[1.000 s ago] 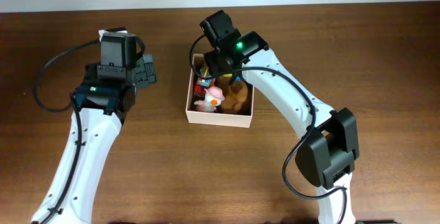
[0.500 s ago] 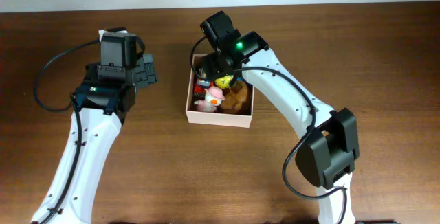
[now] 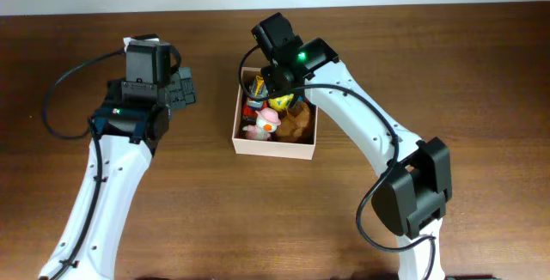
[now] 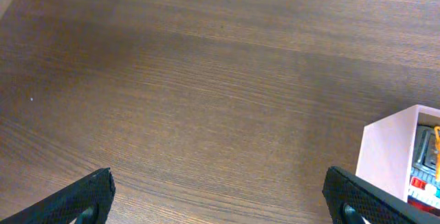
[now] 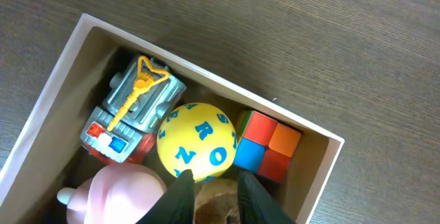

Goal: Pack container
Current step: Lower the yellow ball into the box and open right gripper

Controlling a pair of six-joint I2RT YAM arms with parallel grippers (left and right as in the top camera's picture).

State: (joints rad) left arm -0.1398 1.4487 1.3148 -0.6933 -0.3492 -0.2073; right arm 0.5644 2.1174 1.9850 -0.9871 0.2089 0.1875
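One container [image 3: 273,149] just under right tool [image 5: 213,183]

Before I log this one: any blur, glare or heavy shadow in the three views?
Overhead: sharp, even light, right arm hides part of the container. Left wrist: table grain sharp, faint sheen, no glare. Right wrist: yellow ball crisp, own fingers soft at bottom edge.
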